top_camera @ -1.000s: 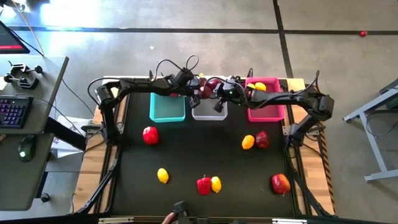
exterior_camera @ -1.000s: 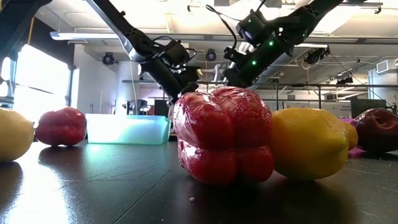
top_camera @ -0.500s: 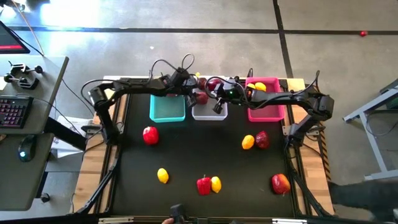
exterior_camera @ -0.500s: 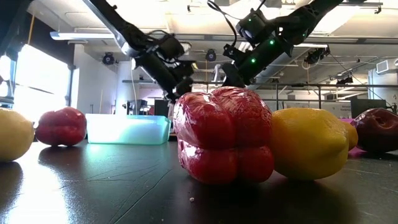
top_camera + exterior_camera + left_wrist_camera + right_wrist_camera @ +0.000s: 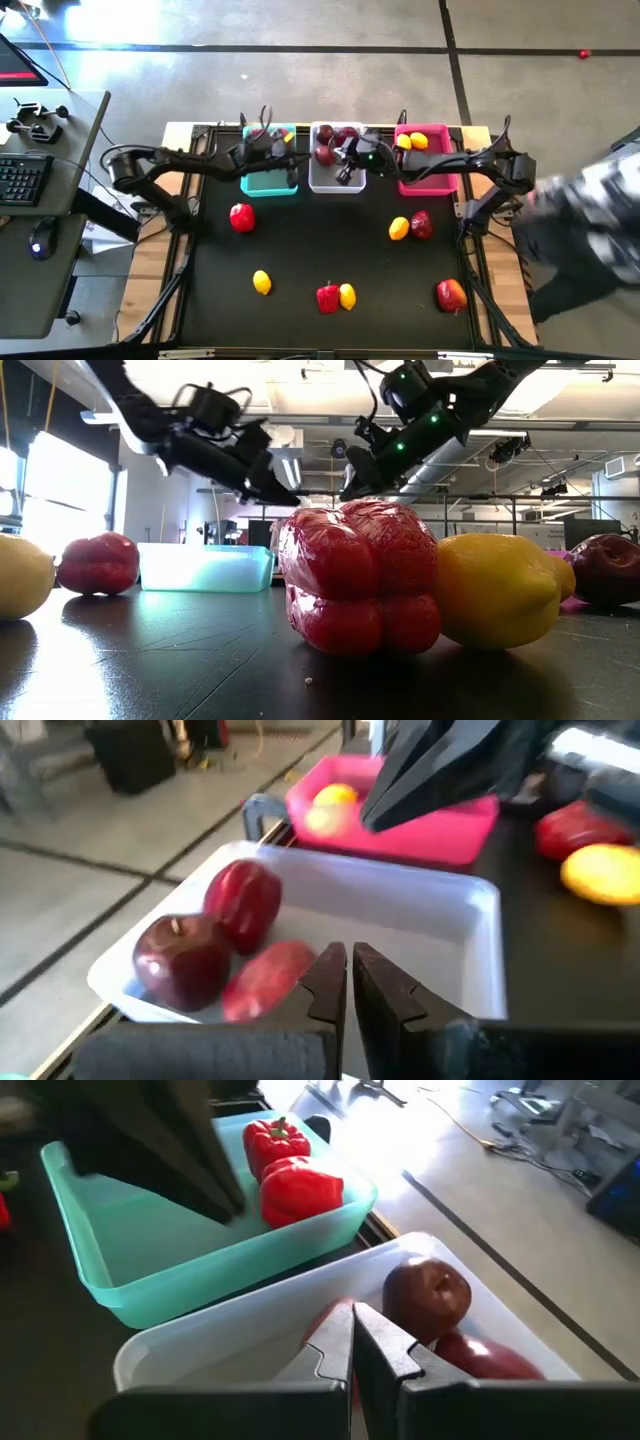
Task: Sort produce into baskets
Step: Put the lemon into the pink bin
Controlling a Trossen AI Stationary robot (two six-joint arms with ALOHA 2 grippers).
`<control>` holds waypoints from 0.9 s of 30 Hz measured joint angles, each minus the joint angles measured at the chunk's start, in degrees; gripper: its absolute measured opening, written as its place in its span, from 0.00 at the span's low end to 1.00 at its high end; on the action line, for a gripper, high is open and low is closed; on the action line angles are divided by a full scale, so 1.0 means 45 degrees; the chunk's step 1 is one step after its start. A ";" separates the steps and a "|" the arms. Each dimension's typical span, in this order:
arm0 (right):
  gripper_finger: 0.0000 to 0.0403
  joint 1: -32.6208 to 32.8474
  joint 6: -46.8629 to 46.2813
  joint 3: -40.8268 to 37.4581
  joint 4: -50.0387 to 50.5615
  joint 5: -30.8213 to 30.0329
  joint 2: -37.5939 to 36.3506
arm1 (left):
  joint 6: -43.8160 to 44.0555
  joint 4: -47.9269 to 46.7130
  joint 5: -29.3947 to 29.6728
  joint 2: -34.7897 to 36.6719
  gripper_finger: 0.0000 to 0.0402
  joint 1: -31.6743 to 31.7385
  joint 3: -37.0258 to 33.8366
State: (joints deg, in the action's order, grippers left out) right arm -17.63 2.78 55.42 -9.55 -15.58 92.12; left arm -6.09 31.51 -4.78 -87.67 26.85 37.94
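Three baskets stand in a row at the table's far edge. The teal one (image 5: pixel 268 172) holds two red peppers (image 5: pixel 285 1165), the white one (image 5: pixel 335 172) holds three maroon fruits (image 5: pixel 215 935), and the pink one (image 5: pixel 425 170) holds lemons (image 5: pixel 330 805). My left gripper (image 5: pixel 290 155) hovers shut over the teal basket's right end, with nothing in it. My right gripper (image 5: pixel 343 175) hovers shut and empty over the white basket. On the table lie a red fruit (image 5: pixel 241 216), lemons (image 5: pixel 261 283) (image 5: pixel 347 295) (image 5: pixel 399 229), a red pepper (image 5: pixel 327 297), a maroon fruit (image 5: pixel 421 224) and a red apple (image 5: pixel 451 295).
The two grippers point toward each other above the baskets, the left (image 5: pixel 290 495) and the right (image 5: pixel 345 490) a short way apart. A blurred person (image 5: pixel 590 230) is beside the table's right edge. A desk with a keyboard (image 5: pixel 20 180) stands off the left side.
My left gripper has drawn back from over the white basket toward the table's left, to above the teal basket. Its nose has tipped up nearer to level, and its fingers have come together. A person has come in at the right.
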 joint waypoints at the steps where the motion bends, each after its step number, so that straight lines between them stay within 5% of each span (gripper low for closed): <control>1: 0.00 0.0200 -0.0250 0.0000 0.0084 -0.0422 0.0002 | 0.0018 0.0426 0.0001 0.0219 0.02 -0.0136 -0.0330; 8: 0.00 0.1341 -0.2856 0.0000 0.2382 -0.2349 0.0101 | 0.0550 0.2425 -0.0003 0.1458 0.00 -0.0785 -0.2282; 13: 0.00 0.2039 -0.6077 -0.0005 0.6091 -0.2229 -0.0145 | 0.0896 0.3546 0.0001 0.1801 0.00 -0.0985 -0.3200; 19: 0.00 0.3265 -0.7613 -0.0005 0.9544 -0.0315 -0.1236 | 0.0894 0.4323 0.0001 0.1806 0.00 -0.1009 -0.3517; 27: 0.05 0.4848 -0.5630 0.0000 1.4540 0.2853 -0.2276 | 0.0875 0.4328 0.0001 0.1806 0.00 -0.0951 -0.3517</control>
State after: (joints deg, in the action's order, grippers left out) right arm 4.19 -22.56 55.42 55.88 -2.75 81.88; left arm -2.15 50.99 -4.78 -79.55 22.57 22.11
